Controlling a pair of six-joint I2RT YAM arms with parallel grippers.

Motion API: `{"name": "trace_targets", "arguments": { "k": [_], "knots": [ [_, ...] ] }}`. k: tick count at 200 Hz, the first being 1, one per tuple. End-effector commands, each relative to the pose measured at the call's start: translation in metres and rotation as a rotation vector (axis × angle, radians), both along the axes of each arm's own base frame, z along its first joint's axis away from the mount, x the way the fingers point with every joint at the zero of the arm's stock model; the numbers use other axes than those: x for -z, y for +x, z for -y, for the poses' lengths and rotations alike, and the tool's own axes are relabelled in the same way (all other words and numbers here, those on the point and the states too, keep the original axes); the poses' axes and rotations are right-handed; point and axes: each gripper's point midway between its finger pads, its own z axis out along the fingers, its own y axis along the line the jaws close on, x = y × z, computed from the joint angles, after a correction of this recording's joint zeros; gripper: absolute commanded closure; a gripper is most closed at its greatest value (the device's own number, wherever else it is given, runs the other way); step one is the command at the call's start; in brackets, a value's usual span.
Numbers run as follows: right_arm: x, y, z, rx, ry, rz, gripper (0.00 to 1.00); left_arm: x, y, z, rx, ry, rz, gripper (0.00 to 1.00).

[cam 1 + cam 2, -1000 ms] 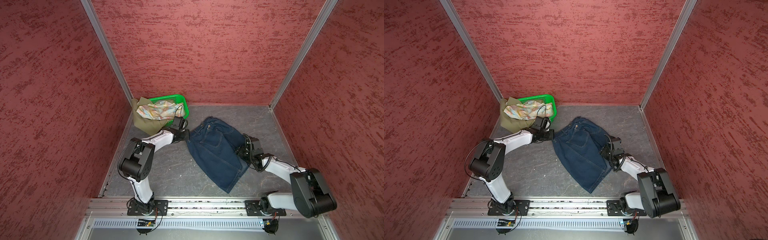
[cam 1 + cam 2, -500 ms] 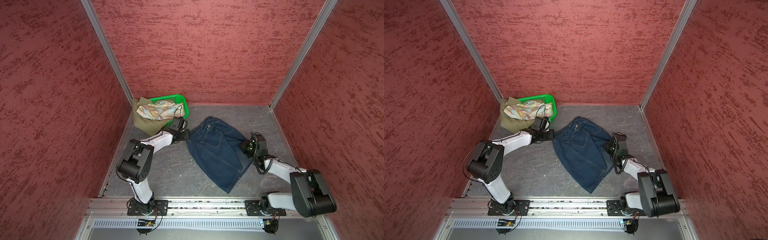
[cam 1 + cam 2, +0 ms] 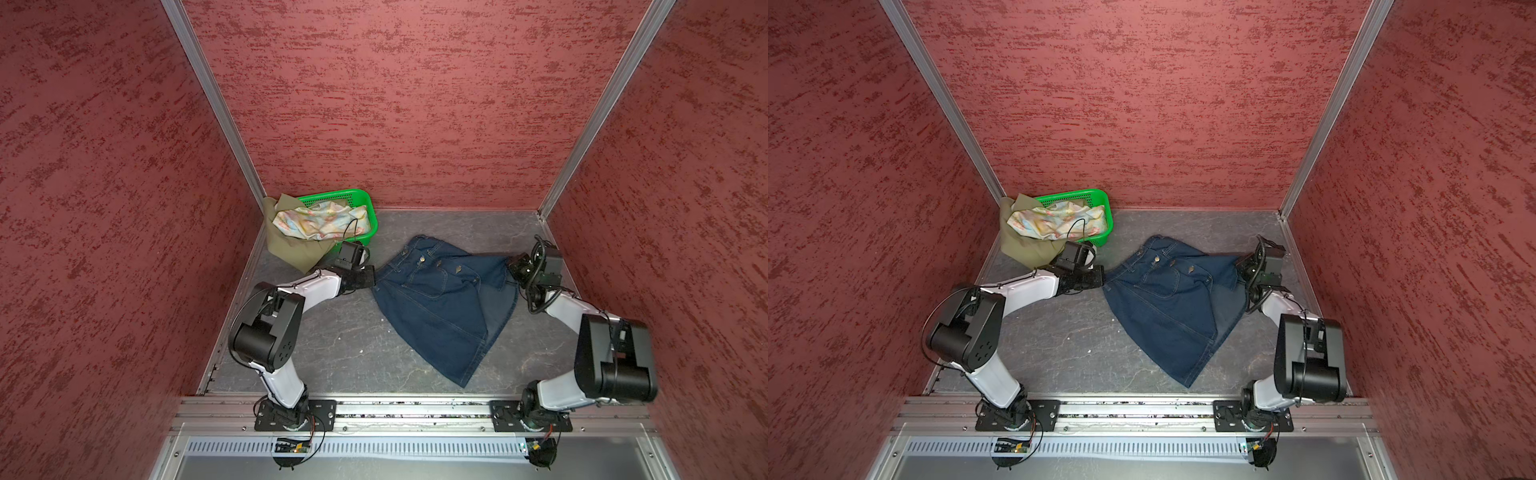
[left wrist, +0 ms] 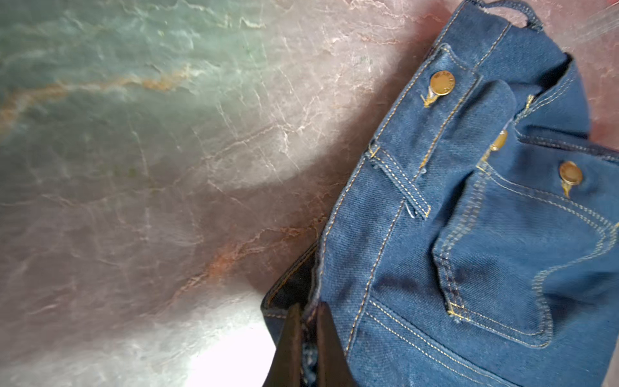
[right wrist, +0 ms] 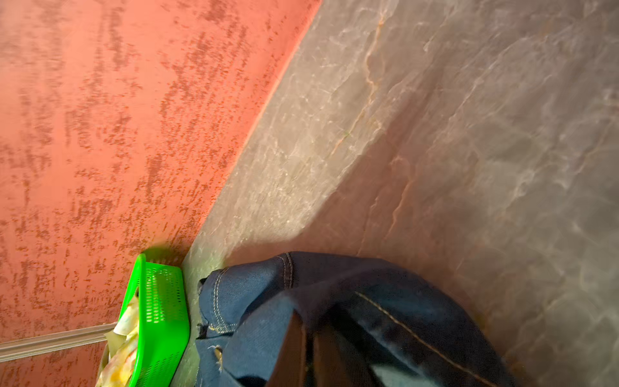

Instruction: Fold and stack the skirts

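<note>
The dark blue denim skirt (image 3: 440,307) (image 3: 1167,307) lies on the grey floor, waistband toward the back. My left gripper (image 3: 372,276) (image 3: 1102,276) is shut on its left waist edge; in the left wrist view the fingers (image 4: 291,335) pinch the denim skirt (image 4: 469,234). At the right, a flap of the skirt is stretched out sideways, and my right gripper (image 3: 510,266) (image 3: 1239,264) is shut on its corner. In the right wrist view, dark denim (image 5: 385,301) drapes over that gripper (image 5: 308,321). The floral skirt (image 3: 320,220) (image 3: 1054,220) and olive skirt (image 3: 291,249) (image 3: 1021,249) sit at the back left.
A green perforated basket (image 3: 365,203) (image 3: 1106,208) (image 5: 160,301) stands in the back left corner, holding the floral skirt, with the olive one hanging over its side. Red walls close in the floor on three sides. A metal rail (image 3: 415,409) runs along the front.
My right gripper has shut on the denim skirt's right side and moved right and toward the back, pulling that flap outward. The left gripper has kept its grip and place.
</note>
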Motion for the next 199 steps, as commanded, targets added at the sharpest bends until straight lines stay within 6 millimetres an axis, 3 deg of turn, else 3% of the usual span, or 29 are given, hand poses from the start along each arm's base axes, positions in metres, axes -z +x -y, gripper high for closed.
{"name": "trace_targets", "arguments": {
  "k": [1, 24, 29, 47, 59, 74, 101, 120, 126, 140, 155, 174, 199],
  "knots": [
    [-0.007, 0.016, 0.016, -0.004, -0.048, 0.008, 1.0, -0.009, 0.003, 0.0, -0.016, -0.03, 0.027, 1.0],
    [-0.011, 0.033, 0.027, -0.002, -0.07, 0.003, 0.99, -0.01, 0.003, 0.0, -0.018, -0.032, 0.026, 1.0],
    [-0.015, 0.036, 0.027, -0.008, -0.077, 0.009, 0.89, -0.01, 0.004, 0.0, -0.018, -0.032, 0.026, 1.0],
    [-0.023, 0.04, 0.025, -0.035, -0.092, 0.013, 0.4, -0.011, 0.004, 0.0, -0.02, -0.035, 0.028, 1.0],
    [-0.027, 0.034, 0.023, -0.048, -0.116, 0.001, 0.25, -0.011, 0.004, 0.001, -0.023, -0.041, 0.027, 1.0],
    [-0.031, 0.018, 0.021, -0.054, -0.191, -0.042, 0.16, -0.011, 0.005, 0.002, -0.028, -0.048, 0.028, 1.0],
    [-0.036, -0.022, 0.001, -0.081, -0.278, -0.099, 0.12, -0.012, 0.007, 0.006, -0.031, -0.057, 0.035, 1.0],
    [-0.026, -0.056, -0.024, -0.119, -0.3, -0.135, 0.12, -0.013, 0.008, 0.006, -0.039, -0.04, 0.046, 1.0],
    [-0.021, -0.067, -0.032, -0.133, -0.303, -0.148, 0.13, -0.016, 0.009, 0.005, -0.043, -0.033, 0.055, 0.91],
    [-0.01, -0.09, -0.051, -0.175, -0.294, -0.167, 0.14, -0.026, 0.01, 0.003, -0.051, -0.006, 0.097, 0.6],
    [0.004, -0.112, -0.07, -0.226, -0.287, -0.204, 0.16, -0.041, 0.013, 0.0, -0.06, 0.022, 0.148, 0.42],
    [0.016, -0.137, -0.09, -0.28, -0.256, -0.231, 0.18, -0.056, 0.018, -0.001, -0.055, 0.054, 0.191, 0.32],
    [0.036, -0.165, -0.109, -0.334, -0.215, -0.294, 0.2, -0.059, 0.026, 0.003, -0.023, 0.087, 0.185, 0.3]
  ]
}}
